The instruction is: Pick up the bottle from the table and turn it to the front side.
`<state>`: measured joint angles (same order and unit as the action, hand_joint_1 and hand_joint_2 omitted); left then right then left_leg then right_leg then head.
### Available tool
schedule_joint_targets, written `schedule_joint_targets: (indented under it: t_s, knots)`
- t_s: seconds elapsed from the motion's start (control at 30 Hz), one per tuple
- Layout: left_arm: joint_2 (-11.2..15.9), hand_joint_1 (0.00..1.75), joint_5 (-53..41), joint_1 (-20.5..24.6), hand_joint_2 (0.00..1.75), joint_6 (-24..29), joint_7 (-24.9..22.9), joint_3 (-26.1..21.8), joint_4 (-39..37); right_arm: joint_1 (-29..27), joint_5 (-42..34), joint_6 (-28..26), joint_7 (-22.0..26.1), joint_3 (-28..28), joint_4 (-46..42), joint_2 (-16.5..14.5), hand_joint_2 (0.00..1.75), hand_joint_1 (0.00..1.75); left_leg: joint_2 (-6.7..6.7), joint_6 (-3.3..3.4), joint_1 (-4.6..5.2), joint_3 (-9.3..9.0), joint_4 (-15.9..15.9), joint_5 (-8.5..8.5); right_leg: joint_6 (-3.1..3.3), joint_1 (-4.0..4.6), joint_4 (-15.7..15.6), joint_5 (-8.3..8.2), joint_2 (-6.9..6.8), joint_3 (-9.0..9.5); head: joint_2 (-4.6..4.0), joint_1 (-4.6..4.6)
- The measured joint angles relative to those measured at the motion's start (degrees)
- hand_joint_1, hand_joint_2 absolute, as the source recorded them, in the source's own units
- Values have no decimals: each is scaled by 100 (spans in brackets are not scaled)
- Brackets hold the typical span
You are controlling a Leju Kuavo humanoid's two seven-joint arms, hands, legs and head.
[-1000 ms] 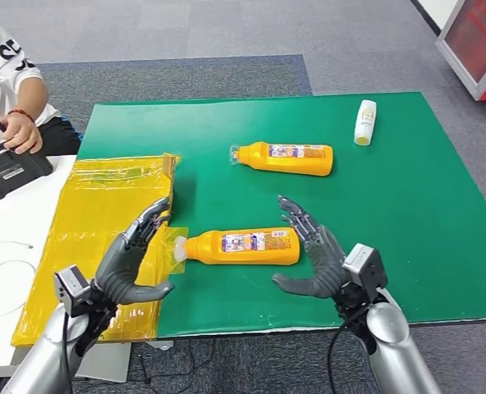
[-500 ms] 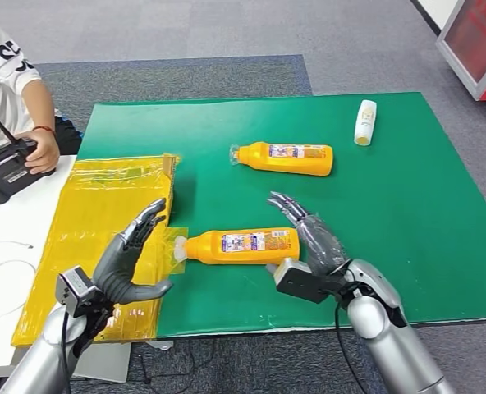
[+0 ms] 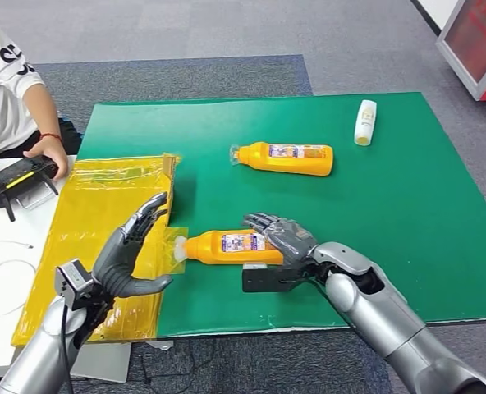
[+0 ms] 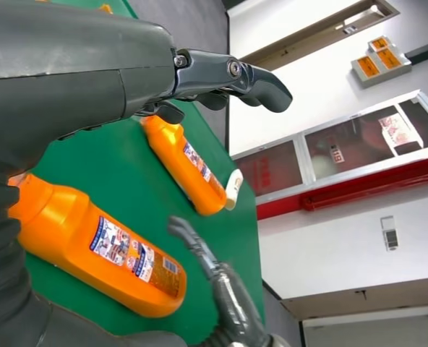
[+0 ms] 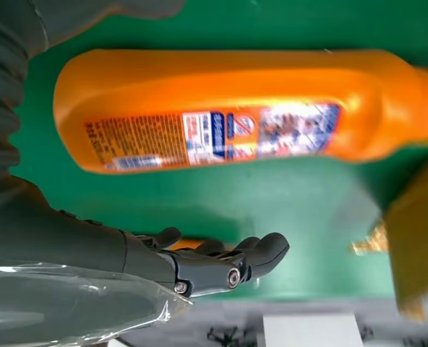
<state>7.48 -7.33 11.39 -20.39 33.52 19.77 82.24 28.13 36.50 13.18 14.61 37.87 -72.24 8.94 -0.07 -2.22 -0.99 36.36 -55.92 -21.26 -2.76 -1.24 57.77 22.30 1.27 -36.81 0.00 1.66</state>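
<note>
The near orange bottle lies on its side on the green mat, cap toward the yellow sheet. The right hand spreads over its base end, nothing gripped. The left hand hovers open by the cap. A second orange bottle lies farther back.

My right hand now reaches over the base end of the near bottle, palm turned down. At the table's far left, the person's hand now rests on the black controller.
</note>
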Motion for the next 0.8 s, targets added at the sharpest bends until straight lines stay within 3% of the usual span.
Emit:
schedule_joint_targets:
  t_s: [0.33,0.8]
  knots:
    - [-90,0,-26,104,175,18,9,5,-164,561,-216,-43,-292,657,994,-75,175,0,-1,1,0,1,0,-1,-1,-1,0,1,-2,0,0,-1]
    - [-135,0,-25,102,175,22,15,5,-271,851,-125,9,-706,1066,1472,-158,175,0,-1,1,0,0,0,-1,-1,-1,0,0,-2,0,0,0]
